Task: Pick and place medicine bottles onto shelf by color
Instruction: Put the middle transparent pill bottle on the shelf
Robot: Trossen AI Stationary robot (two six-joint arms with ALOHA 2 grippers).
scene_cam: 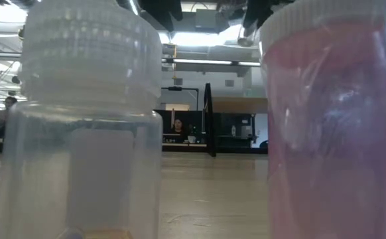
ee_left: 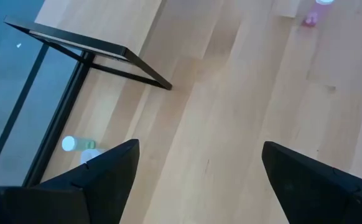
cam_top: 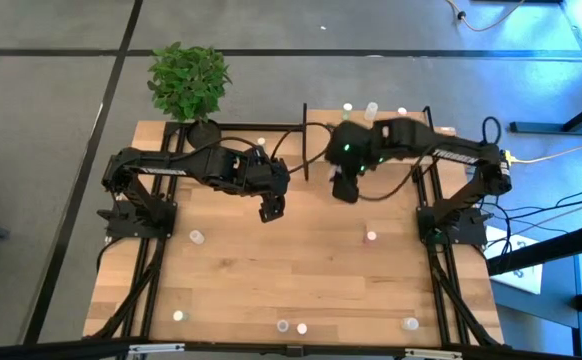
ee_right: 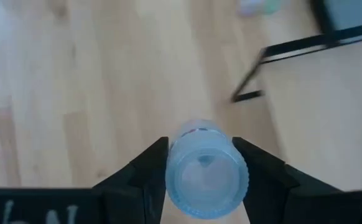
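Right gripper (ee_right: 203, 171): jaws clamped on a bluish-capped bottle (ee_right: 206, 168), held above the table. Left gripper (ee_left: 196, 168): jaws spread wide, nothing between them, over bare tabletop (ee_left: 231, 124).

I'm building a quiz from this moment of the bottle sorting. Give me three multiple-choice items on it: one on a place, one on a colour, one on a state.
1. Where is the potted plant?
A. at the table's far left corner
B. at its near right corner
C. on the shelf

2. What colour is the bottle between the right end effector's fingers?
A. red
B. pale bluish
C. black

3. How does the left end effector stand?
A. shut on a bottle
B. open and empty
C. shut on the plant

Key: 1 A, the high view shows it by the left arm's far corner. 2 B, the right wrist view shows a bluish bottle in the right end effector. 3 B, the left wrist view shows only bare wood between spread fingers.
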